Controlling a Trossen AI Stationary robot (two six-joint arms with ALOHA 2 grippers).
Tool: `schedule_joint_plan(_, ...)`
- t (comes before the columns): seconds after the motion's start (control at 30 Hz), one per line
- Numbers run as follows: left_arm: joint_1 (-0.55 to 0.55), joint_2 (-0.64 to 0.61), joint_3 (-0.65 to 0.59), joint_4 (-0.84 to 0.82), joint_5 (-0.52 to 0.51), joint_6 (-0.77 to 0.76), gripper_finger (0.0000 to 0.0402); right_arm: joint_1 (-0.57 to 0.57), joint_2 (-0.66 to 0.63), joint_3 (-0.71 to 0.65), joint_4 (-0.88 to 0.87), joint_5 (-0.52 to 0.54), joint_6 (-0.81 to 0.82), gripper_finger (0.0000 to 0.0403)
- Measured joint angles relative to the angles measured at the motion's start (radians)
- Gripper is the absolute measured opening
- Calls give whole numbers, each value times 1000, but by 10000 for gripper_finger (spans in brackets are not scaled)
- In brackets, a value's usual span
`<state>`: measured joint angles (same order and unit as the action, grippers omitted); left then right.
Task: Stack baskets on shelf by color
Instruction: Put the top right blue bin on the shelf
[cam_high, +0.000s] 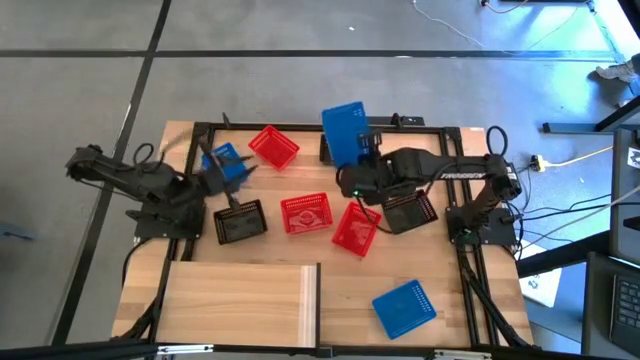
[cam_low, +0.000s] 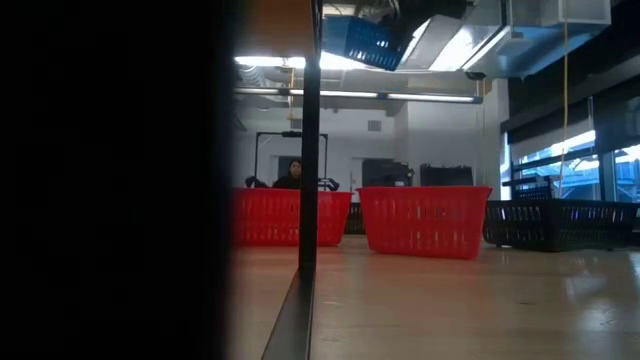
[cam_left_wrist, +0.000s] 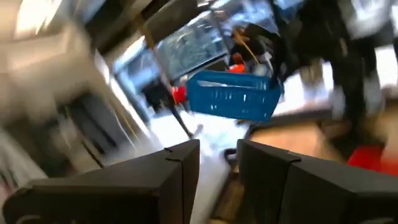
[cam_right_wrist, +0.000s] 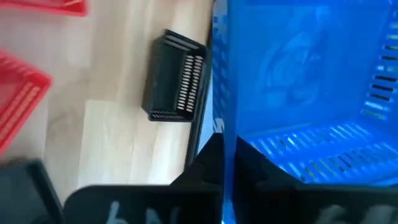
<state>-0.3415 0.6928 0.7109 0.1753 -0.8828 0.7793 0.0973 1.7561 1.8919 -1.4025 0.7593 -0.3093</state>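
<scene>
My right gripper (cam_high: 366, 152) is shut on a blue basket (cam_high: 345, 130), high over the far middle of the table; the low view shows that basket (cam_low: 365, 40) well above the tabletop. My left gripper (cam_high: 212, 176) is open and nothing is between its fingers. It is at the far left, beside a second blue basket (cam_high: 228, 162). A third blue basket (cam_high: 405, 306) lies near the front right. Three red baskets (cam_high: 273, 147) (cam_high: 305, 213) (cam_high: 355, 228) and black baskets (cam_high: 240, 220) (cam_high: 410, 211) lie mid-table. The pale shelf (cam_high: 240, 295) lies at the near left. My right gripper pinches one side wall (cam_right_wrist: 222, 140) of the blue basket at its rim. One finger (cam_right_wrist: 202, 167) is outside the wall and the other (cam_right_wrist: 273, 180) is inside the basket. The basket is lifted clear of the table and tipped onto its side.
The black frame rail (cam_high: 300, 125) runs along the table's far edge, under the lifted basket. In the low view the shelf's dark edge (cam_low: 308, 150) blocks the left half. A person (cam_low: 293, 172) sits far back in the room. Bare tabletop (cam_high: 350, 290) lies right of the shelf.
</scene>
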Motion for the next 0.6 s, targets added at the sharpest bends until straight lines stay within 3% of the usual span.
schedule_joint_plan(0.1,12,17,0,2,114,220,99,28,0,0,0,-22,-78,0)
schedule_joint_plan(0.23,42,52,0,23,139,328,99,60,0,0,0,-26,-184,0)
schedule_joint_plan(0.47,101,118,12,69,141,302,99,75,0,0,-1,-1,-271,0)
schedule_joint_plan(0.6,126,176,144,87,141,233,99,69,0,0,-3,-1,-278,0)
